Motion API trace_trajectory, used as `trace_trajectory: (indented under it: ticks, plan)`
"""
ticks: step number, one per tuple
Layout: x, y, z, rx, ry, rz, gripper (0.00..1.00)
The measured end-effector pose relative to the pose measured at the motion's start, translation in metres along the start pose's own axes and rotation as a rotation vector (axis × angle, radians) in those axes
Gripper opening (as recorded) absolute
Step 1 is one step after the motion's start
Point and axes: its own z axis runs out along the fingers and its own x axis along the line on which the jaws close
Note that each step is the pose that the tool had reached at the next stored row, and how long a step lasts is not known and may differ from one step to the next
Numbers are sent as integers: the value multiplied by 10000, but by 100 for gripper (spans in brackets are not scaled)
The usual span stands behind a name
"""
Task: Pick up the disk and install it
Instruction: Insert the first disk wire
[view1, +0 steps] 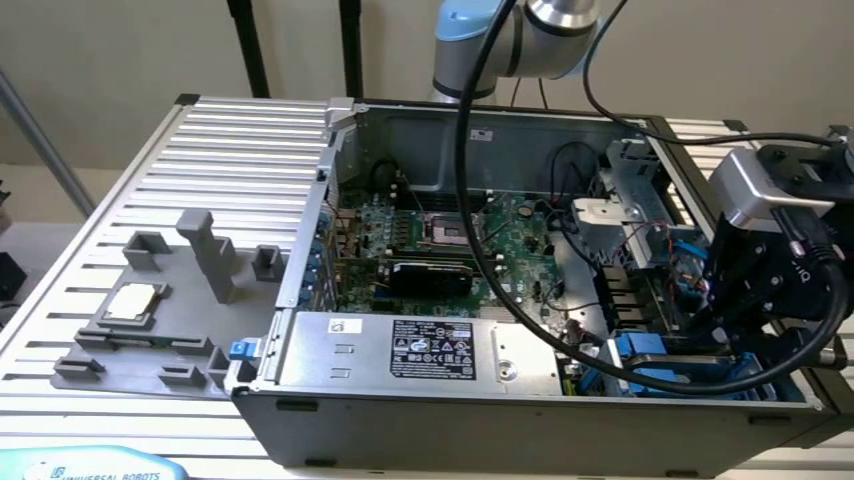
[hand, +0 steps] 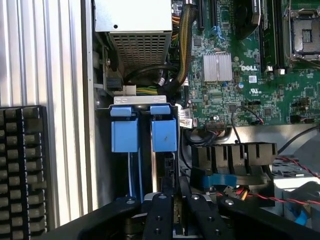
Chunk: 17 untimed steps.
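The disk (hand: 164, 150) stands on edge in the drive bay at the open computer case's corner. Its blue plastic rail (hand: 164, 134) faces the camera beside a second blue-railed carrier (hand: 124, 135). My gripper (hand: 175, 222) reaches down over it, its black fingers (hand: 159, 220) drawn close together on the disk's narrow edge. In the exterior view the gripper (view1: 697, 345) hangs low at the case's right side, just above the blue frames (view1: 657, 352) in the bay.
A silver power supply (view1: 427, 350) with a black label lies along the case's near wall (view1: 534, 425). The motherboard (view1: 441, 240) and a thick black cable (view1: 497, 280) fill the middle. A grey fixture (view1: 134, 320) holding a small silver chip (view1: 134, 300) sits on the slatted table.
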Motion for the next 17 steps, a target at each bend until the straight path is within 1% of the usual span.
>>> trace_trajectory:
  ticks: [4,6,7,8,9,11,17]
  plan:
    - [1,-1,13,0,6,3,16]
    - [2,-2,24,-2,-18,2,18]
    - [1,-2,12,0,-4,3,18]
    - [0,0,-3,0,-1,4,24]
    - [-1,2,-25,-1,-5,4,24]
    - [-7,8,-102,-1,-3,3,24]
    - [-25,31,-375,0,-3,4,24]
